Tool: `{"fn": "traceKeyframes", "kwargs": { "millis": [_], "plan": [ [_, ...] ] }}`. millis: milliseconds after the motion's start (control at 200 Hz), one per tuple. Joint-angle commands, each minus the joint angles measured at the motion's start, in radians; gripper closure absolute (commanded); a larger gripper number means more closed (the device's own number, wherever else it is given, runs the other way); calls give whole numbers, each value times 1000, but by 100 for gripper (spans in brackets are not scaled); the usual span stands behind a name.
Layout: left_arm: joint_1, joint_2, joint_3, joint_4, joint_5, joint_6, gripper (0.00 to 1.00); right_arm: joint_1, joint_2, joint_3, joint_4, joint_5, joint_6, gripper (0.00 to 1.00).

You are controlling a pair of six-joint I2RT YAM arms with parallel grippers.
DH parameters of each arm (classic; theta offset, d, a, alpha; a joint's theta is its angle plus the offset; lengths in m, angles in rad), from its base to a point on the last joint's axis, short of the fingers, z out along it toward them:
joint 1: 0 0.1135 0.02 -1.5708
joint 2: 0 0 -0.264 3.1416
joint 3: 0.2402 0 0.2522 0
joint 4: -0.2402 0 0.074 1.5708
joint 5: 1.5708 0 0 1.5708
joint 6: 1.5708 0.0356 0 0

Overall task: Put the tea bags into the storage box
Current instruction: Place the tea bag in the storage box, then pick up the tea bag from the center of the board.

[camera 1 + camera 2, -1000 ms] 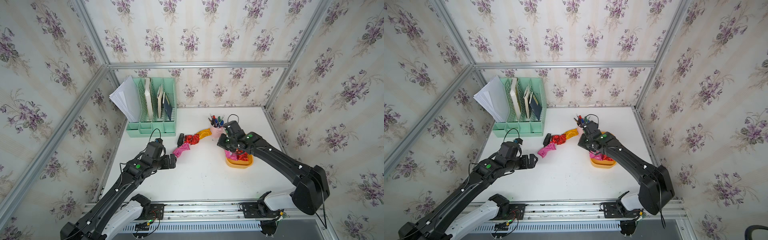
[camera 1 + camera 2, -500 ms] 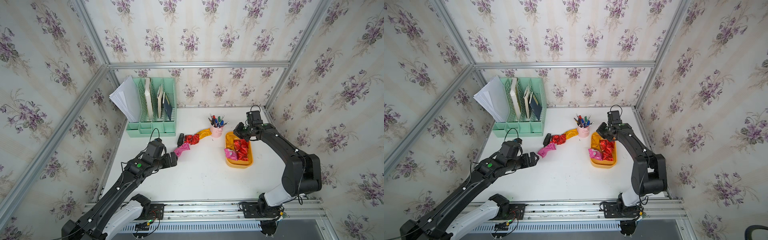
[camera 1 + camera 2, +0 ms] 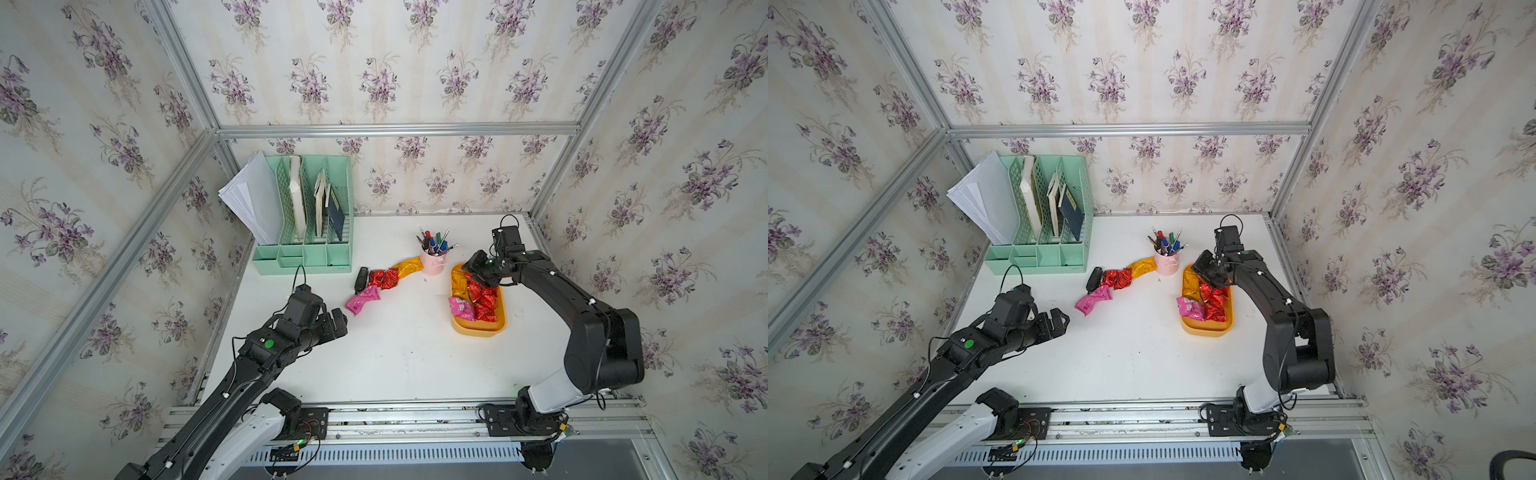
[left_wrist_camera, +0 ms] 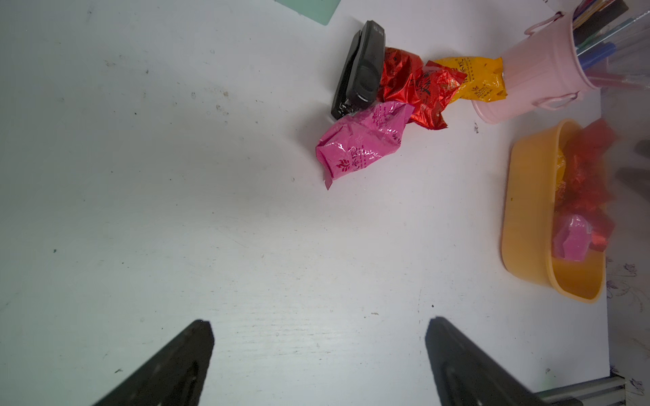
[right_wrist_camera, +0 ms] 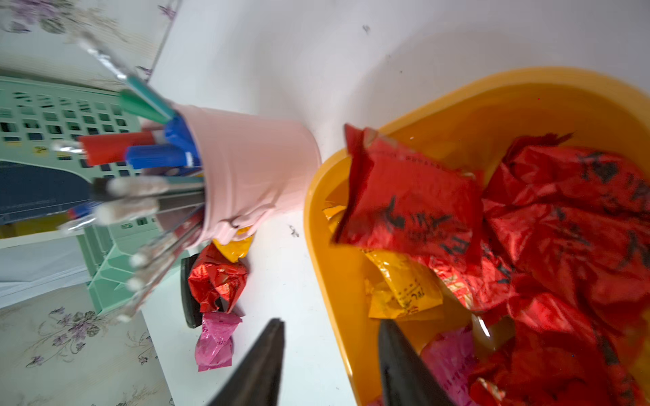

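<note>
My left end effector (image 3: pixel 340 322) hangs left of centre, spread and empty above the desk (image 3: pixel 395 361). Mid-frame, loose tea bags (image 3: pixel 384 277) lie between stapler (image 3: pixel 360 279) and pen cup (image 3: pixel 433 262). Further right, more fill the storage box (image 3: pixel 478 329). My right end effector (image 5: pixel 330 326) hovers over its upper end, spread, gripping nothing.

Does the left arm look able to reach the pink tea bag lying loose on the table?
Probably yes. The left gripper is open and points toward the pink tea bag, with only table between them. The stapler and red tea bags lie beyond it, not in the way.
</note>
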Motion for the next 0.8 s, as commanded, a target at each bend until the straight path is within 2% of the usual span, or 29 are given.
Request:
{"fn": "traceKeyframes", "kwargs": {
  "millis": [0,85,210,325,405,605,799],
  "plan": [
    [0,18,23,-4,-33,32,1,31,-69,-9,-38,56,-28,28],
    [0,50,41,8,-33,48,1,95,-109,-20,-42,91,-15,26],
    [0,103,74,8,-41,70,1,248,-110,-42,33,112,58,26],
    [1,138,95,10,-70,96,1,432,-37,-37,143,147,136,26],
    [4,150,103,9,-94,104,1,511,45,-18,226,138,185,26],
    [13,145,89,17,-100,117,1,607,280,122,282,109,317,25],
    [17,115,67,3,-102,115,1,658,367,153,378,134,517,31]
  ]
}}
